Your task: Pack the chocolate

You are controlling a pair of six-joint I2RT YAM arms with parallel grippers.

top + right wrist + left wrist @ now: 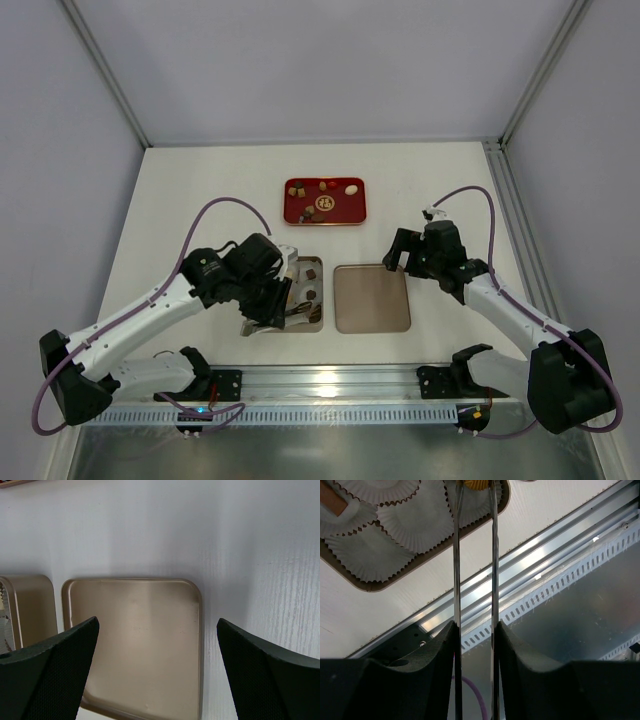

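Observation:
Several small chocolates (323, 187), dark, tan and cream, lie on the red tray (297, 216) at the back. The gold tin (320, 322) with white paper cups (405, 525) holds a few dark pieces (312, 272); one brown piece (332, 502) sits in a cup. My left gripper (272, 300) is over the tin and covers part of it. It is shut on metal tongs (493, 555), and the tong tips pinch a tan sweet (475, 484) over the tin's near edge (370, 586). My right gripper (405, 250) is open and empty above the far right of the gold lid (135, 645).
The flat gold lid (372, 297) lies just right of the tin. An aluminium rail (330, 380) with the arm bases runs along the near edge. Grey walls stand at the back and on both sides.

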